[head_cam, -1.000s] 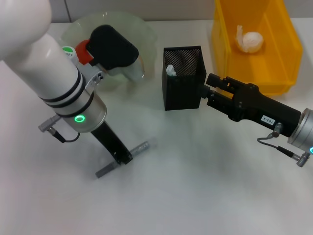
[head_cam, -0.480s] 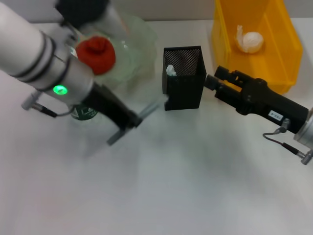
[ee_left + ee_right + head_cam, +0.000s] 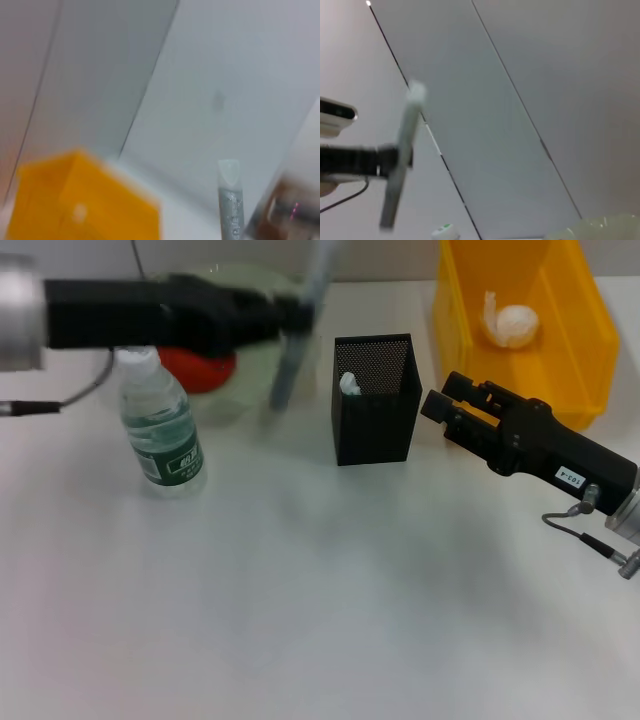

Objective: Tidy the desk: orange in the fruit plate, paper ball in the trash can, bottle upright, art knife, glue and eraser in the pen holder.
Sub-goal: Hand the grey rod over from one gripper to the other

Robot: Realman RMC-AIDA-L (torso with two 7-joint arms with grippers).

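Note:
My left gripper (image 3: pixel 292 318) reaches in from the left at the back, shut on the grey art knife (image 3: pixel 300 325). The knife hangs nearly upright above the table, just left of the black mesh pen holder (image 3: pixel 375 435); it also shows in both wrist views: knife (image 3: pixel 229 200), knife (image 3: pixel 401 157). A white tip (image 3: pixel 348 383) sticks up inside the holder. The orange (image 3: pixel 200 370) lies in the pale-green fruit plate (image 3: pixel 250 285). The bottle (image 3: pixel 162 430) stands upright. The paper ball (image 3: pixel 510 325) rests in the yellow trash can (image 3: pixel 575 300). My right gripper (image 3: pixel 442 400) is open and empty, right of the holder. The eraser is out of view.
The trash can stands at the back right, close behind my right arm (image 3: pixel 560 460). The fruit plate sits behind the bottle at the back left. White tabletop (image 3: pixel 320 600) stretches across the front.
My left gripper has lifted the art knife off the table and swung it up and back toward the pen holder, uncovering the bottle. The right gripper has stayed nearly still beside the holder.

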